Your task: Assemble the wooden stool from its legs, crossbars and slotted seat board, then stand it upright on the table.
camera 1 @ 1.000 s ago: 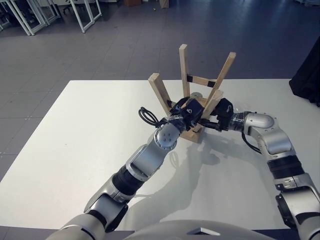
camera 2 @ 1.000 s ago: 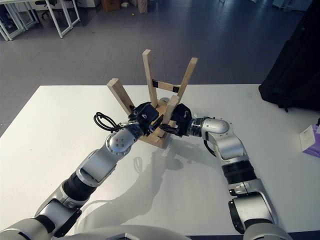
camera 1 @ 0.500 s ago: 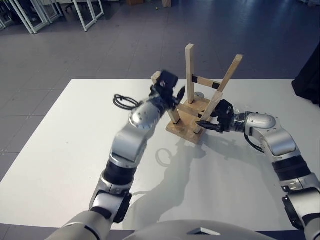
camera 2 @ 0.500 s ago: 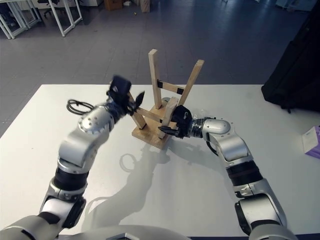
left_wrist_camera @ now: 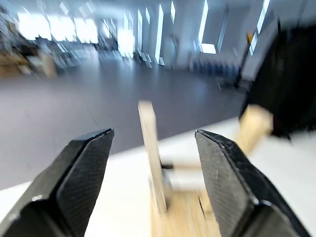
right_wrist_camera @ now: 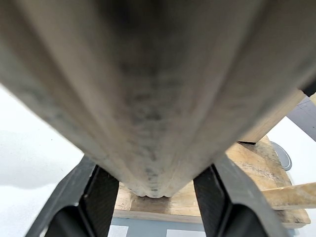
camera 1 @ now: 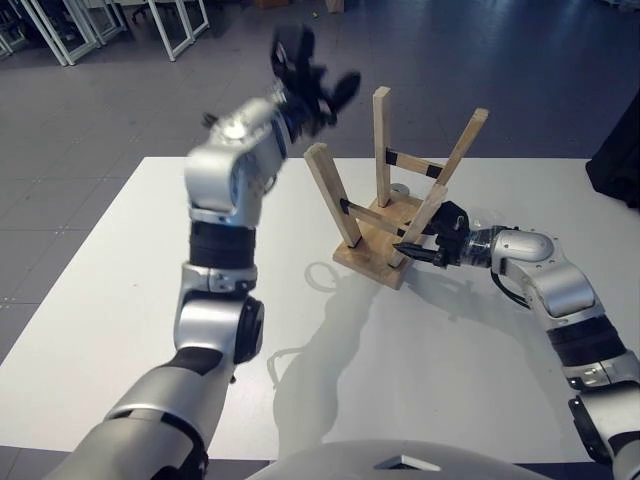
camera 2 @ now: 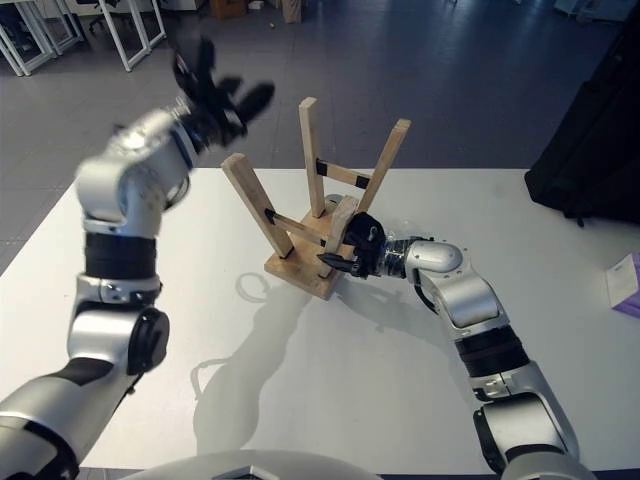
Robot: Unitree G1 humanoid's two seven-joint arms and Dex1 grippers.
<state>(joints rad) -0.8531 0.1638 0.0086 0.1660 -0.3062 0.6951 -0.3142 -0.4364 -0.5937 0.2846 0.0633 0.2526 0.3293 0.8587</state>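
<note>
Right gripper (camera 1: pixel 414 247): fingers clamped on the stool's nearest leg (camera 1: pixel 430 205), low by the seat board (camera 1: pixel 372 264).
Stool (camera 1: pixel 381 150): upside down on the table (camera 1: pixel 130 300), legs up.
Left gripper (camera 1: pixel 322 68): has let go and swung high to the left of the stool, fingers apart, empty.
Meaning: assembly looks finished and only the flip remains.
Unclear: whether the legs are fully seated in their slots.

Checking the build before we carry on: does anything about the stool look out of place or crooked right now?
The pale wooden stool is upside down: its seat board lies on the white table, legs splayed upward. The right gripper is shut on one leg; the left gripper hangs open high above, empty. No damage visible.
</note>
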